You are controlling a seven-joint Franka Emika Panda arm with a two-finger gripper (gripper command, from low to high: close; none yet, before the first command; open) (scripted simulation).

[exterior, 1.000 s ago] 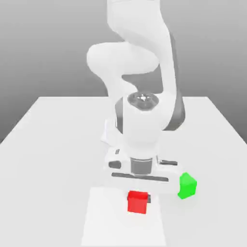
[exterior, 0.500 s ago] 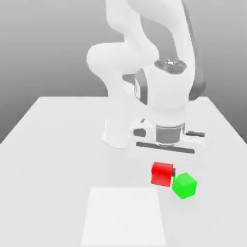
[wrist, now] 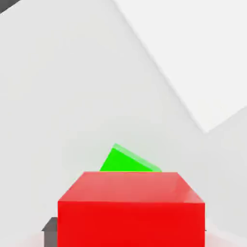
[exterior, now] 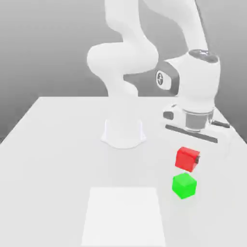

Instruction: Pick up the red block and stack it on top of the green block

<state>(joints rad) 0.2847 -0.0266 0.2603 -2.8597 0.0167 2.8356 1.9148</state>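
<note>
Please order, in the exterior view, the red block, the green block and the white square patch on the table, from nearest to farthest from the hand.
1. red block: gripped in the hand, lifted off the table.
2. green block: on the table, just below the red one in the picture.
3. white square patch: flat on the table, by the middle of its near edge.

A pale grey table [exterior: 53, 144] fills the lower part of the exterior view, its far edge running straight across under a grey backdrop [exterior: 43, 43] that shades from lighter at the top to darker near the table. A brighter white square patch [exterior: 123, 217] lies flat on the table by its near edge, about midway along it. In the hand view the same pale table surface [wrist: 62, 96] spreads wide, with a brighter white area [wrist: 202, 53] beside it.
</note>
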